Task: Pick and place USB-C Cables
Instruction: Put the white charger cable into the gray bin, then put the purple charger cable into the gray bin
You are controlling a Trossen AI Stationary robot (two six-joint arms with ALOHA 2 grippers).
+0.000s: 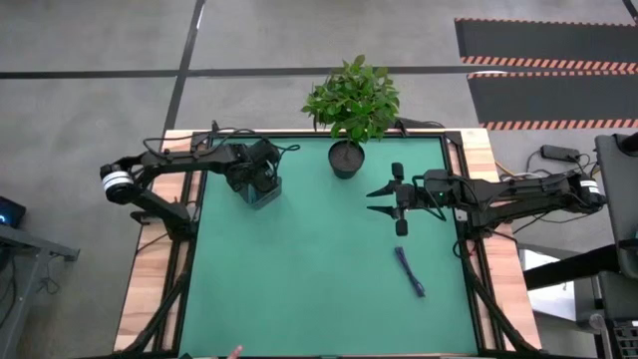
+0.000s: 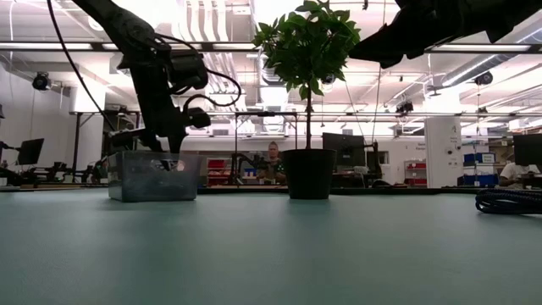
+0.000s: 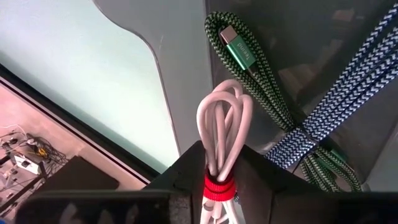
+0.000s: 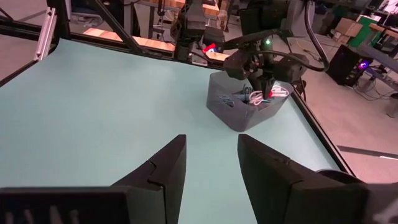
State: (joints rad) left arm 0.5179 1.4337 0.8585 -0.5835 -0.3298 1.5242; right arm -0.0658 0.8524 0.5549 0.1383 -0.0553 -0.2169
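Note:
My left gripper [image 3: 219, 177] reaches down into the grey basket [image 1: 265, 191] at the table's far left and is shut on the white cable with the red band [image 3: 224, 118]. A green cable [image 3: 249, 74] and a teal-blue braided cable [image 3: 339, 87] lie on the basket floor below it. The dark blue-purple cable [image 1: 409, 271] lies flat on the green mat near the right edge, also seen in the low view [image 2: 508, 201]. My right gripper [image 1: 372, 201] hovers open above the mat, right of centre, far side of that cable, fingers pointing left. My left gripper pinches the white cable between its two fingers [image 3: 186, 171] at the red band [image 3: 219, 185]. The fingers come from above, pointing down into the basket. The looped end [image 3: 225, 102] sticks out past the fingertips; whether it touches the basket floor I cannot tell.
A potted plant [image 1: 349, 110] stands at the far edge of the mat [image 1: 299, 289], between the arms. The wooden table border and black frame rails [image 1: 469, 269] run along both sides. People sit at desks in the room behind [image 2: 273, 161].

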